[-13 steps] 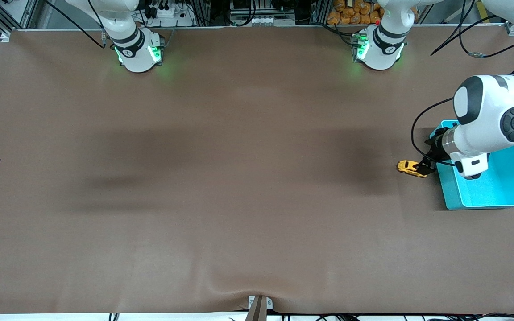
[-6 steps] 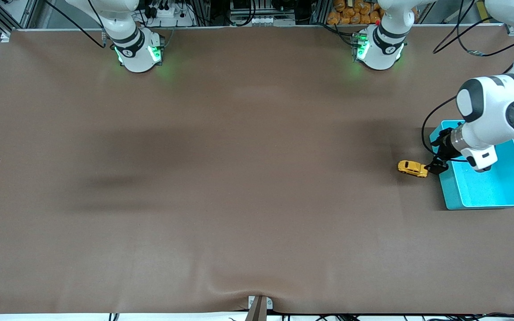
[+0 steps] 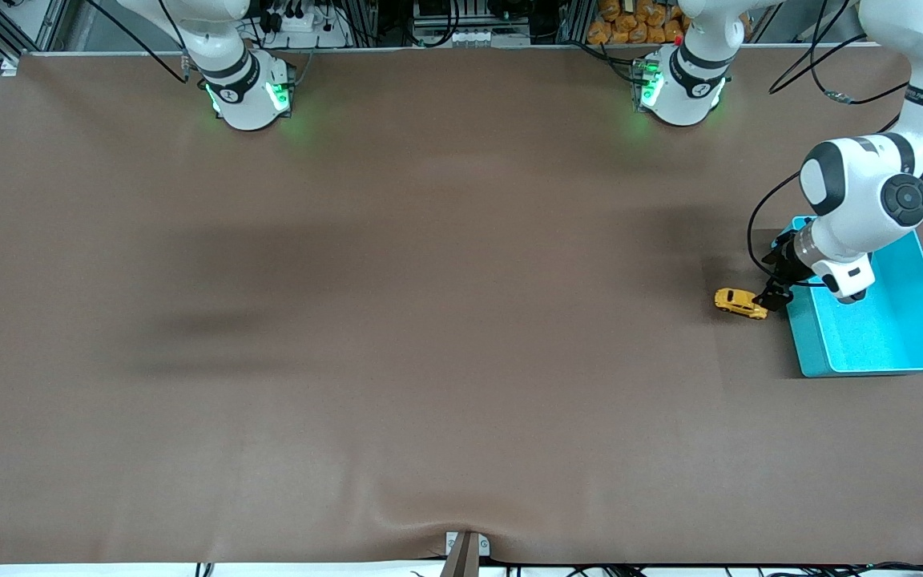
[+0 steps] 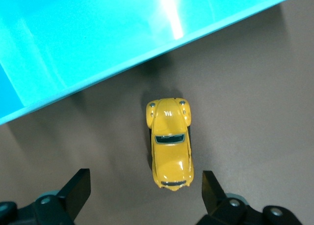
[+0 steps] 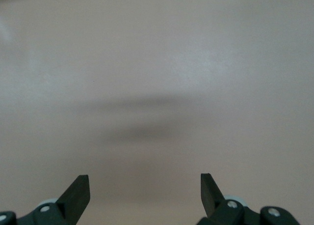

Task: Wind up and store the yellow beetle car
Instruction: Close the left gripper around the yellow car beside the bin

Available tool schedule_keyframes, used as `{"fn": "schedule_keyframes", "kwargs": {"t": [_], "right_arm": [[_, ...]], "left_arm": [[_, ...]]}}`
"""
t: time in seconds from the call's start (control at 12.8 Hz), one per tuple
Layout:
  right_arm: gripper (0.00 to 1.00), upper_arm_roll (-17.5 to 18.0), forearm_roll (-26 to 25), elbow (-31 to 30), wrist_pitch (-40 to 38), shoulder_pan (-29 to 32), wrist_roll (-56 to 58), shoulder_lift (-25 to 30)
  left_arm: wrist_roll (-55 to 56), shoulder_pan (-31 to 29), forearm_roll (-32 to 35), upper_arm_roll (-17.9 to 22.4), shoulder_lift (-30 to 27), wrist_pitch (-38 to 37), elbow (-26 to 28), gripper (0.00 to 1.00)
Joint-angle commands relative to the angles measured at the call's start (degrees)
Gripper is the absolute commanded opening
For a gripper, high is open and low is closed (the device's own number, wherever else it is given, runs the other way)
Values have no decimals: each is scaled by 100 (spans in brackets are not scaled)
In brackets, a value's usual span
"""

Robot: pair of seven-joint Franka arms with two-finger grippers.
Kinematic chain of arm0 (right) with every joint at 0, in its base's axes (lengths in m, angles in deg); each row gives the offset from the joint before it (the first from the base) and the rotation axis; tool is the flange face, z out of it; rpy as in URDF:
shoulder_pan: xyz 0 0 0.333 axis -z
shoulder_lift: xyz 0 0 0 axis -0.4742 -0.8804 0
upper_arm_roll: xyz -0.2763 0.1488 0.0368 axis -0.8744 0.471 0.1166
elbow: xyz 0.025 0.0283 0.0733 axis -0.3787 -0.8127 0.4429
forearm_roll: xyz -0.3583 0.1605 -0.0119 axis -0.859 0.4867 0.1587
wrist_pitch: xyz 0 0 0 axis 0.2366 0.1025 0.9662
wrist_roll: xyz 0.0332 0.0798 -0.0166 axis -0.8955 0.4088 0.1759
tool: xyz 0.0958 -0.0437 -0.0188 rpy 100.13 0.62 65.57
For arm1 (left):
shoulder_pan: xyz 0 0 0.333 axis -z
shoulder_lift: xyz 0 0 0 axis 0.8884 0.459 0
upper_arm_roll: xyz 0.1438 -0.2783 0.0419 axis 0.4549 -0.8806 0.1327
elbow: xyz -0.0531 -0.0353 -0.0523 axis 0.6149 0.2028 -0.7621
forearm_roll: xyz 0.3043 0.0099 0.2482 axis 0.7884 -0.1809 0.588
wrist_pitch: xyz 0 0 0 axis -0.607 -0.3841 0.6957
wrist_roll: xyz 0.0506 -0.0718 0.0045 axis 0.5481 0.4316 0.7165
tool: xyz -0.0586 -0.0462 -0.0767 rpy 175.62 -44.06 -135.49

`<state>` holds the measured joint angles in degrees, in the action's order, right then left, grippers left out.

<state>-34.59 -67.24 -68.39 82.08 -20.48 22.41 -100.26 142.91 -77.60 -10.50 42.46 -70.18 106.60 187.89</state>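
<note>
Beetle car [image 4: 169, 142] lies ahead of left end effector [image 4: 142, 188] fingers, unheld.

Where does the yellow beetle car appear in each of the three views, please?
Front view: yellow beetle car on the table, beside the turquoise bin, toward the left arm's end.
Left wrist view: mid-picture, ahead of the open left gripper.
Right wrist view: not in it.
Shared landmark: the turquoise bin's wall.

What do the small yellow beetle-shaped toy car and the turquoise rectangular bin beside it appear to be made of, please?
The small yellow beetle-shaped toy car looks like glossy painted metal or hard plastic: sharp highlights on its roof. The turquoise rectangular bin looks like smooth moulded plastic, with a bright glare streak on its inner surface. Neither is certain from looks alone.
</note>
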Motion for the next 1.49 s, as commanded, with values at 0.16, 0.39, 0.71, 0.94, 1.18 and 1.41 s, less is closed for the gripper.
{"fn": "schedule_keyframes", "kwargs": {"t": [0.16, 0.39, 0.71, 0.94, 1.18, 1.41], "right_arm": [[100, 46, -95, -858, -18, -97, -128, 894], [100, 90, -148, -1263, -18, -97, -399, 1325], [100, 230, -262, -1755, -36, -141, -741, 1844], [100, 336, -332, -1896, -54, -203, -998, 1994], [100, 345, -648, -1923, -45, -308, -998, 2038], [100, 652, -755, -2204, 69, -343, -1051, 2196]], "left_arm": [[74, -38, -94, -39, 362, 584, 26, 100], [74, -3, -94, -39, 572, 724, -26, 100], [65, -2, -85, -39, 696, 760, -26, 100], [65, 6, -85, -39, 819, 777, -122, 100], [74, 24, -85, -39, 995, 979, -211, 56], [388, 24, -85, -47, 969, 1006, -211, 0]]}}
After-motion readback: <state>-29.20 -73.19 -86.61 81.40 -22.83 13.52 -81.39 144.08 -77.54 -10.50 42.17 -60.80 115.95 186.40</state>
